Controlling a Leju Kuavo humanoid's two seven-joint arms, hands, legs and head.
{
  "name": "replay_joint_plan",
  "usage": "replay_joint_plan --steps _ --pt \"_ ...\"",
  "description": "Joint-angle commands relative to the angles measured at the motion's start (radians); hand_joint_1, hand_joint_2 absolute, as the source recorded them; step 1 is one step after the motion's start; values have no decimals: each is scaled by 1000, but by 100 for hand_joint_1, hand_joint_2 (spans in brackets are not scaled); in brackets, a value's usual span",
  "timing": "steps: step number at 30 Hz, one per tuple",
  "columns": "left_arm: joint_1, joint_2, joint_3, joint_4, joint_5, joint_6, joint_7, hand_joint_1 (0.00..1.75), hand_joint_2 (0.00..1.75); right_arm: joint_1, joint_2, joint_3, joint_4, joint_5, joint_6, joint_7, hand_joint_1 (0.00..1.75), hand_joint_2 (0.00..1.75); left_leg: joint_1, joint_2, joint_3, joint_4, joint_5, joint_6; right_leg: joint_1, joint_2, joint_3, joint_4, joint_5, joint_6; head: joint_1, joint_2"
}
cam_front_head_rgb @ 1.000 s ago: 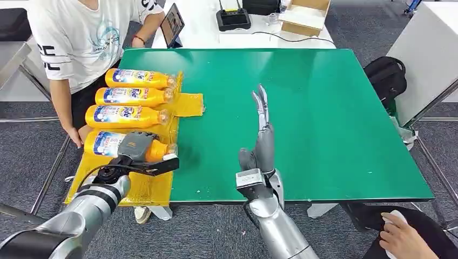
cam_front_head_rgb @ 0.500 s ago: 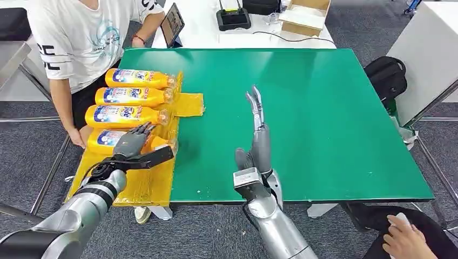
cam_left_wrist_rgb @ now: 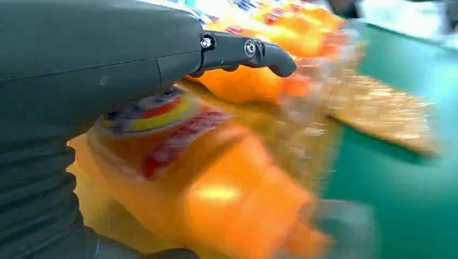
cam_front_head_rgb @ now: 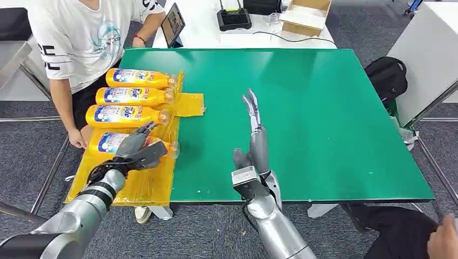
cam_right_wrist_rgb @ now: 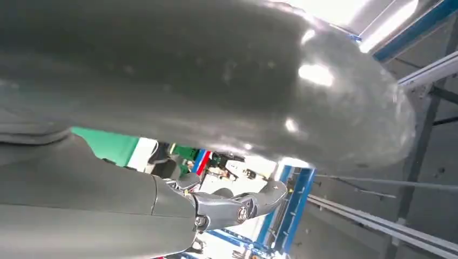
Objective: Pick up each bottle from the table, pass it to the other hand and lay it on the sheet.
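Note:
Several orange bottles lie side by side on the yellow sheet [cam_front_head_rgb: 146,186] at the left edge of the green table [cam_front_head_rgb: 324,108]. The nearest bottle [cam_front_head_rgb: 108,142] lies on the sheet just under my left hand [cam_front_head_rgb: 137,148], whose fingers are spread and lifted off it. In the left wrist view that bottle [cam_left_wrist_rgb: 216,178] is blurred below the hand's thumb [cam_left_wrist_rgb: 248,51]. The other bottles [cam_front_head_rgb: 127,115] rest farther back. My right hand [cam_front_head_rgb: 256,140] stands upright over the table's near middle, fingers straight and holding nothing.
A person in a white shirt stands at the table's left, one hand [cam_front_head_rgb: 78,137] close to the sheet. Another person's hand [cam_front_head_rgb: 443,243] shows at the bottom right. A black backpack [cam_front_head_rgb: 386,75] sits right of the table. A tablet [cam_front_head_rgb: 172,24] and box [cam_front_head_rgb: 305,16] lie beyond.
My left hand has turned and risen slightly over the nearest bottle. The right hand has drifted slightly left.

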State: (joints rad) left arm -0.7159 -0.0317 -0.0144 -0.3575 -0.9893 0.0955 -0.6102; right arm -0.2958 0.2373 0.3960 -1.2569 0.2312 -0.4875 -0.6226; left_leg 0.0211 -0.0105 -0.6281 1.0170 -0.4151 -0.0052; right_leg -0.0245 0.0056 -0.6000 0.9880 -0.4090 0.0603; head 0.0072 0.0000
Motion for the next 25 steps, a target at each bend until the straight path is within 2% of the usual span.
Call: replay_joint_plan --steps 1,4,6,8,9,11,13,14,15,17,18,19,20,21,22,23,25 --pt "100 -19 -38 -232 517 -352 -88 0 175 -51 -3 -25 116 -17 17 -19 0 0 0 3 5 -1 -1 2 1 1 5 -2 0 -3 0 0" --pt "109 1 -104 -310 624 -423 -88 0 175 -53 -3 -29 118 -16 19 -24 0 0 1 3 5 0 -2 2 2 1 4 -1 -1 -4 0 0" --pt "106 24 -163 -337 680 -417 -88 0 175 -54 -3 -34 114 -16 20 -27 0 0 1 2 3 0 -2 1 2 0 2 -1 -1 -3 0 0" --pt "104 26 -164 -342 702 -417 -88 0 175 -53 -3 -36 111 -17 21 -27 0 0 1 3 3 0 -2 1 2 1 2 0 -1 -3 0 0" --pt "109 22 -161 -362 718 -360 -88 0 175 -51 -1 -39 108 -16 18 -27 0 0 1 2 2 0 -1 1 1 1 1 0 -1 -2 0 0" --pt "111 -9 -119 -375 765 -285 -88 0 175 -45 0 -42 100 -9 10 -25 0 0 0 2 2 0 -1 1 1 0 1 0 0 -2 0 0" --pt "106 -17 -119 -367 761 -279 -88 0 175 -43 0 -42 96 -9 10 -24 0 0 0 1 1 0 -1 1 1 -1 1 0 -1 -2 0 0" --pt "118 -46 -67 -401 796 -210 -88 0 175 -38 0 -43 90 0 0 -18 0 0 1 1 2 1 -1 2 2 -1 2 0 -1 -3 0 0" --pt "143 -88 -7 -467 832 -92 -88 0 175 -26 0 -44 79 13 -13 -13 0 0 0 2 1 0 -1 1 1 0 0 0 0 -2 0 0" --pt "188 -132 45 -583 890 6 -88 0 175 -4 -1 -44 56 28 -31 -15 0 0 0 -1 0 0 0 1 1 -2 1 -1 -1 -1 0 0" --pt "251 -160 56 -718 915 89 -88 0 175 32 -2 -50 18 36 -67 -34 0 0 1 -1 2 0 -1 2 2 -3 2 -1 -1 -2 0 0" --pt "266 -165 55 -744 922 100 -88 0 175 42 -4 -50 7 38 -74 -39 0 0 1 -1 3 1 -2 2 2 -4 4 -1 -2 -3 0 0" --pt "338 -191 53 -874 954 108 -88 0 175 91 -3 -69 -47 41 -131 -67 0 0 1 0 2 0 -2 2 1 -2 2 -2 -1 -2 0 0" --pt "384 -200 37 -923 950 123 -88 0 175 123 -4 -77 -82 34 -147 -73 0 175 1 2 4 0 -3 2 2 -1 4 -2 -2 -3 0 0" --pt "384 -200 37 -923 950 123 -88 0 175 123 -4 -77 -82 34 -147 -73 0 175 0 0 3 -1 -2 1 1 -1 2 -2 -2 -2 0 0" --pt "475 -221 0 -1023 940 156 -88 0 175 192 -9 -97 -165 13 -171 -76 0 175 0 1 5 -1 -3 2 1 -1 4 -2 -3 -3 0 0" --pt "520 -223 -27 -1060 937 171 -88 0 175 229 -9 -108 -214 4 -198 -76 0 175 0 -1 4 -1 -4 2 0 -3 4 -2 -4 -2 0 0"
